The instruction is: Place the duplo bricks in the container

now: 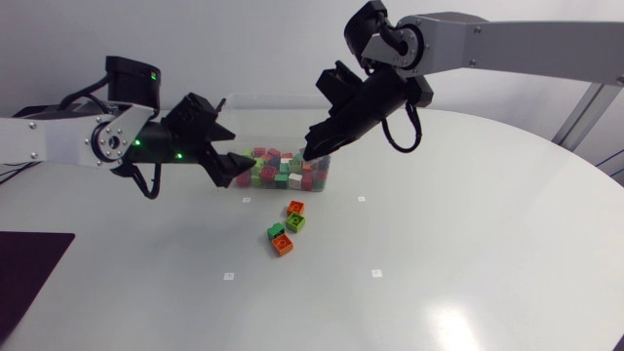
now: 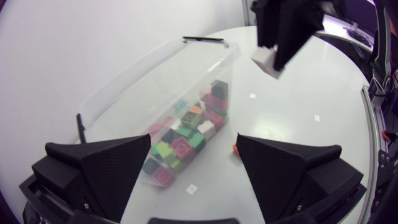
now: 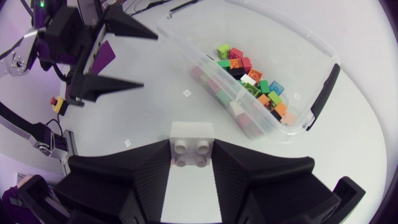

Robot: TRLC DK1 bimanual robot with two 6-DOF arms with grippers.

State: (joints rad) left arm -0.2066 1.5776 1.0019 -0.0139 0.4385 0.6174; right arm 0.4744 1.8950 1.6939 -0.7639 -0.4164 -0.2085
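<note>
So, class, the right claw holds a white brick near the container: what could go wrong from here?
1. The white brick in the right claw seems short of the container wall; let go now, it may land on the table.
2. The open left claw hangs by the same container, so the two could collide.
3. A low sweep might scatter the loose bricks beside it.

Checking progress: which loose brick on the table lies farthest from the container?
The orange brick at the cluster's end, beside a green one; the other orange brick lies nearest the container.
</note>
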